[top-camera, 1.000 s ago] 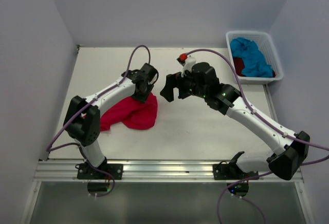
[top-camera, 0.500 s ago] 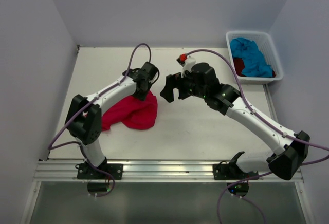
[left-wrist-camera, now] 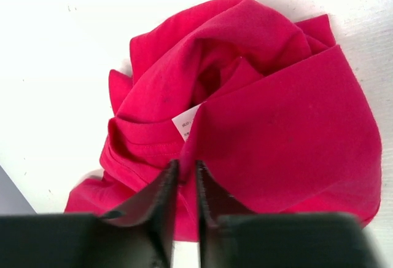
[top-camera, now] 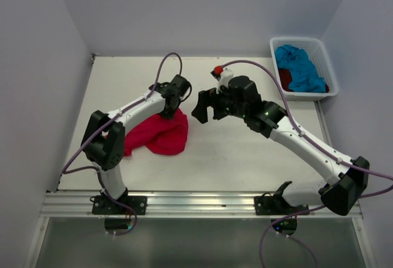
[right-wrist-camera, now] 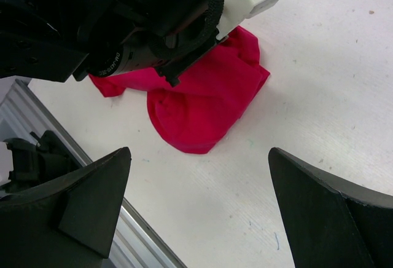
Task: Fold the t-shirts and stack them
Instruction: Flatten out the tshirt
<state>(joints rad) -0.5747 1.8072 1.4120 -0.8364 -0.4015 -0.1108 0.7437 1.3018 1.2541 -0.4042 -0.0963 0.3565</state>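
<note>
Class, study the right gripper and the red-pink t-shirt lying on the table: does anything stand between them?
Partly. The left gripper, shut on the red-pink t-shirt, hangs over the shirt's far edge, next to the open right gripper. The shirt's near right fold lies uncovered on the table, with nothing visible between it and the right fingers.

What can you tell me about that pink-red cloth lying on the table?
The red-pink t-shirt is soft plain cloth, crumpled in a loose heap with deep folds. A small white label shows near its middle. It lies on the white table, left of centre. The left gripper pinches a fold of it.
</note>
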